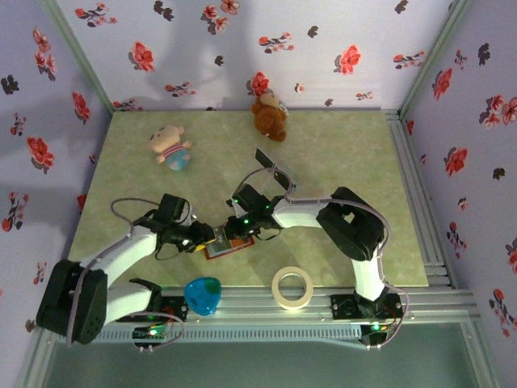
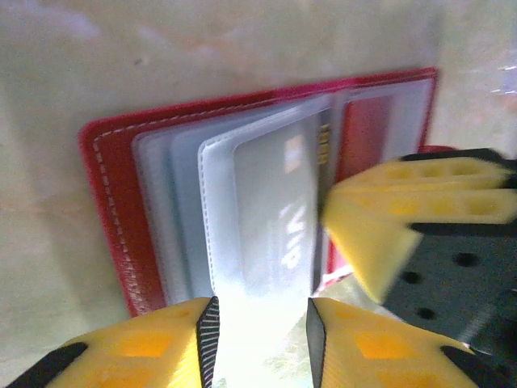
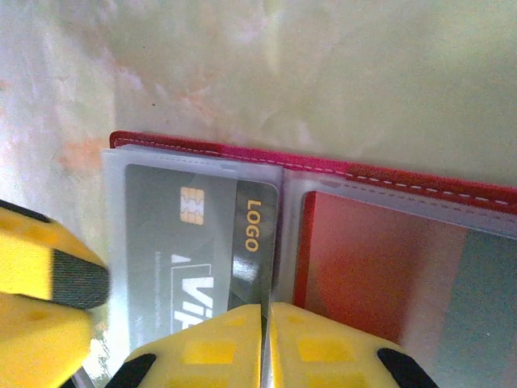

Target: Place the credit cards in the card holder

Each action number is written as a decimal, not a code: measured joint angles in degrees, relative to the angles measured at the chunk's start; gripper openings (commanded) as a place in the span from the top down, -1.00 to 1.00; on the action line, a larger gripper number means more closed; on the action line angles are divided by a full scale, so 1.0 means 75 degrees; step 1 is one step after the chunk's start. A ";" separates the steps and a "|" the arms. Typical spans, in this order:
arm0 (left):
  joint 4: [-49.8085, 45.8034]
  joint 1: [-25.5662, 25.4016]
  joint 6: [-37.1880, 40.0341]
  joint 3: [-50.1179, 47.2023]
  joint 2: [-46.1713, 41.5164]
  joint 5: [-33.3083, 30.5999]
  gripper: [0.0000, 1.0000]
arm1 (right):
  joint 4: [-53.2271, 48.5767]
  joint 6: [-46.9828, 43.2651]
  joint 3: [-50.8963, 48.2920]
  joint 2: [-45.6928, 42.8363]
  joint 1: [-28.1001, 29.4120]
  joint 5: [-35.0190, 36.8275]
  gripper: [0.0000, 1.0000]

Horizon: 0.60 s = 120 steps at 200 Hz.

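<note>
Grey card (image 3: pixel 161 234) pinched at its 3 o'clock edge by right claw (image 3: pixel 265 339), clenched on it, mostly inside a clear sleeve (image 3: pixel 115 186) of the holder (image 3: pixel 202 149) — open flat near front edge of surface (image 1: pixel 339 153). Judging by the bare strip, push toward 9 o'clock in right wrist view, slowly, without buckling the sleeve. Left claw (image 2: pixel 258 343) released, straddling that sleeve; keep clear of it. Tape (image 1: pixel 292 288) at 5 o'clock from holder, heart (image 1: pixel 203 294) at 7, teddy (image 1: pixel 269 115) at 12 — none obstructing.

Lilac walls (image 1: pixel 186 48) printed with red flowers enclose a mottled green tabletop (image 1: pixel 347 153); metal rails (image 1: pixel 414 190) border its right side
</note>
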 measured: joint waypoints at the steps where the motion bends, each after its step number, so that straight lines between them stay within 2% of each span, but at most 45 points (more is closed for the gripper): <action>1: -0.0003 0.0000 0.0000 0.0000 0.0015 0.0003 0.24 | 0.0009 -0.0003 0.0000 0.0006 0.0000 -0.0009 0.77; 24: 0.0012 0.0000 0.0023 0.0003 0.0175 0.0006 0.23 | 0.0058 0.0000 0.0003 0.0029 -0.0003 -0.0073 0.77; 56: 0.0163 0.0000 -0.0020 0.0000 0.0154 0.0067 0.03 | 0.0073 0.0003 0.0006 0.0041 -0.0009 -0.0122 0.77; 120: -0.0149 0.0000 0.0026 0.0026 -0.0385 -0.0268 -0.11 | 0.0122 0.0041 0.0003 0.0052 -0.0009 -0.0152 0.78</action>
